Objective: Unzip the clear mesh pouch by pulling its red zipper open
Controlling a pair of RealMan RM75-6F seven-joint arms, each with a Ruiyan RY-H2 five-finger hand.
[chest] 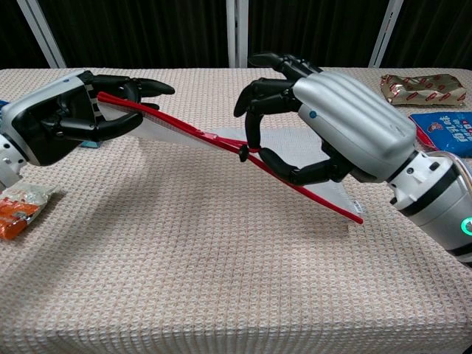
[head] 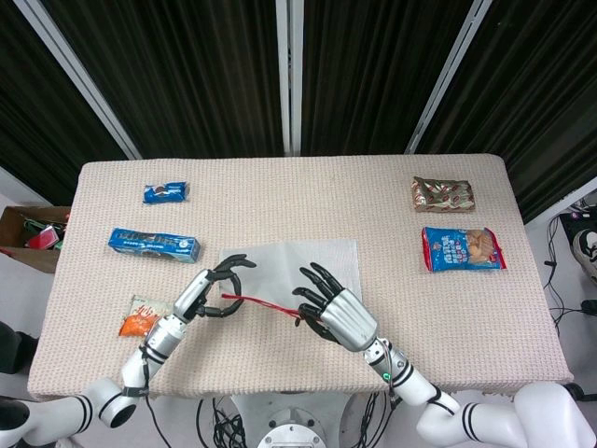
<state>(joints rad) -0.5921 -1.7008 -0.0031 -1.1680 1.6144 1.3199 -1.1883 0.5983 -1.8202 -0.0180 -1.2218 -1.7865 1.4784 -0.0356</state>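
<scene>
The clear mesh pouch (head: 297, 264) lies mid-table, its near edge raised off the cloth. The red zipper (head: 266, 302) runs along that edge and slopes down to the right in the chest view, where the zipper (chest: 177, 127) is taut. My left hand (head: 213, 287) grips the pouch's left end, seen in the chest view with fingers of the left hand (chest: 70, 118) wrapped round the red corner. My right hand (head: 334, 313) pinches the zipper pull (chest: 243, 151) about midway along; the rest of the right hand (chest: 339, 125) arches above it.
On the left lie a small blue pack (head: 165, 192), a long blue pack (head: 154, 245) and an orange snack bag (head: 143, 318). A brown-green pack (head: 442, 194) and a red-blue chip bag (head: 462, 248) sit at the right. A cardboard box (head: 26, 231) stands off the left edge.
</scene>
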